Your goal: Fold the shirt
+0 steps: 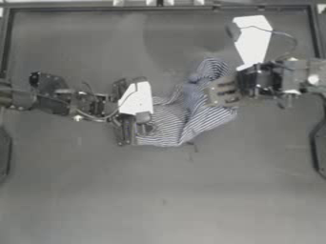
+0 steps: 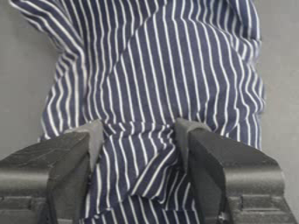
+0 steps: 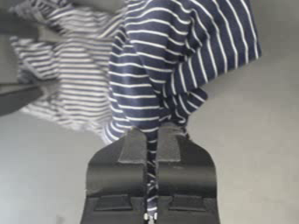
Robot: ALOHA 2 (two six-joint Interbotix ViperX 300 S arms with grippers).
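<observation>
Holding shirt (image 1: 185, 114) between both pincers

One shirt, two grippers, one table

One shirt (image 1: 185, 114) lies bunched near the middle of the single dark table (image 1: 159, 190) — one garment only, striped navy and white all over. Two arms reach in, one from each side, and each carries one gripper, so two grippers in all: the left gripper (image 1: 129, 129) and the right gripper (image 1: 216, 93). Each gripper has two jaws — four jaws counted. Both pairs have striped cloth between them: the left pair stands apart around a wide bunch, the right pair pinches a thin fold. Two white patches show in the top view, one above each arm.
</observation>
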